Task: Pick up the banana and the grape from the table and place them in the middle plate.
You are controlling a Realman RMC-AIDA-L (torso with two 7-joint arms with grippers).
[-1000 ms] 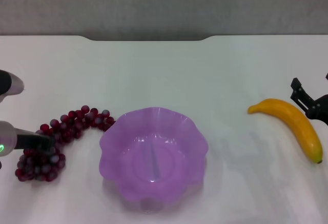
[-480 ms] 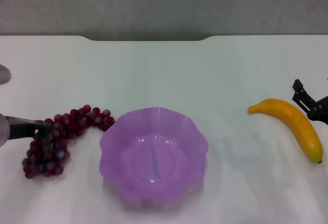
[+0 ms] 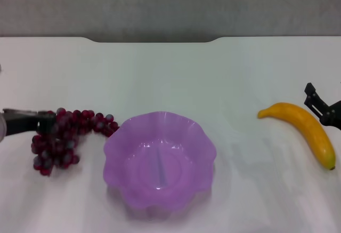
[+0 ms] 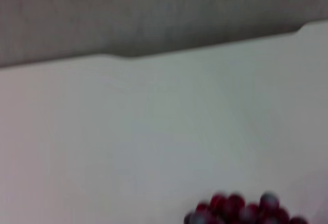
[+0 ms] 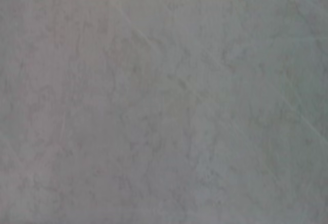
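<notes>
The grape, a long dark red-purple bunch, hangs from my left gripper at the left side of the white table. The gripper is shut on the bunch's upper part. The bunch's far end trails close to the rim of the purple scalloped middle plate, which holds nothing. A few grapes show in the left wrist view. The yellow banana lies on the table at the right. My right gripper sits just beside it at the right edge of the head view, apart from it.
The table's notched far edge runs along the back, with a grey wall behind it. The right wrist view shows only a plain grey surface.
My left gripper has moved up and slightly back with the grape bunch in it, so the bunch's lower clump has risen. The right gripper and banana have barely moved.
</notes>
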